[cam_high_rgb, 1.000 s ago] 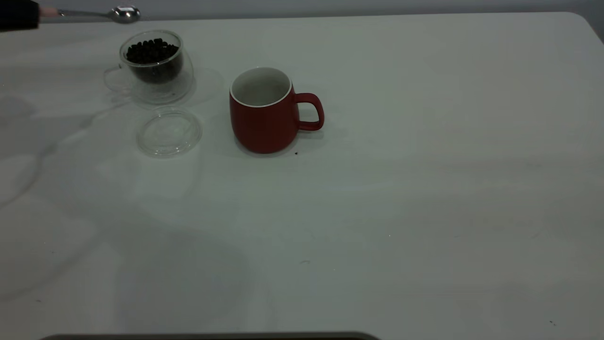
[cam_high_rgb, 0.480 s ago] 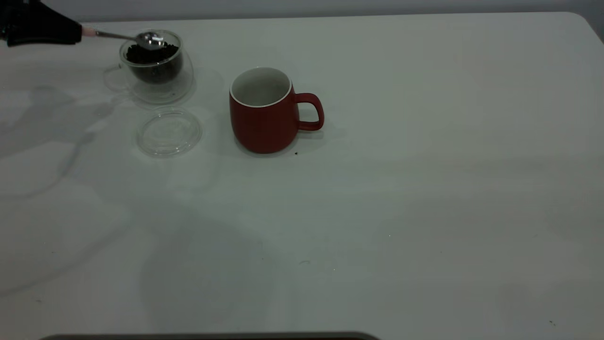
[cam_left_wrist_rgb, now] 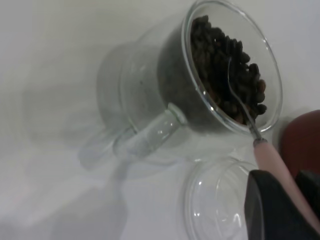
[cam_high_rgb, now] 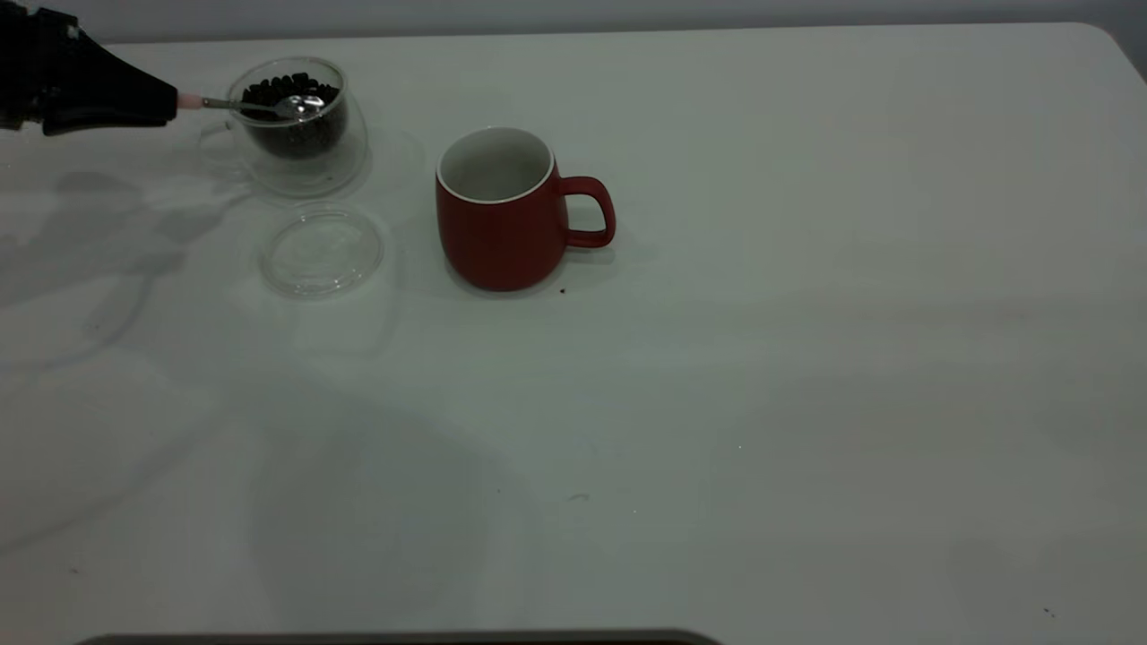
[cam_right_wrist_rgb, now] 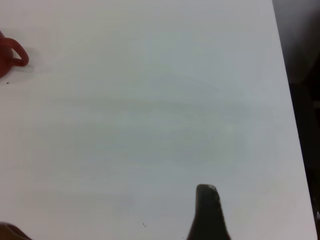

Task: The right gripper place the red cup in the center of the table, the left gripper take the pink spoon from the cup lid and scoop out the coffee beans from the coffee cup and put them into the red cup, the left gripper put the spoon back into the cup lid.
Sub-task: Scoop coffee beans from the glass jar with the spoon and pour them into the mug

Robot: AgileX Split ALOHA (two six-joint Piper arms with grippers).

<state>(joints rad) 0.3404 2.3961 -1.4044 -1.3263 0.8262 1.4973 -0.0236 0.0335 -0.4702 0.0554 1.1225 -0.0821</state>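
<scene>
You are looking at a bare test bench, more a lab setup than a kitchen. The large plain white worktop [cam_high_rgb: 806,358] fills nearly the whole exterior view, with a rounded far right corner and a flat grey wall behind its far edge. A black robotic end effector [cam_high_rgb: 170,100] reaches in over the far left corner. Only a few staged cups stand near that corner.

The left gripper [cam_high_rgb: 166,103] is matte black and tapers to a wedge; the right gripper's finger [cam_right_wrist_rgb: 207,212] is black too.
</scene>
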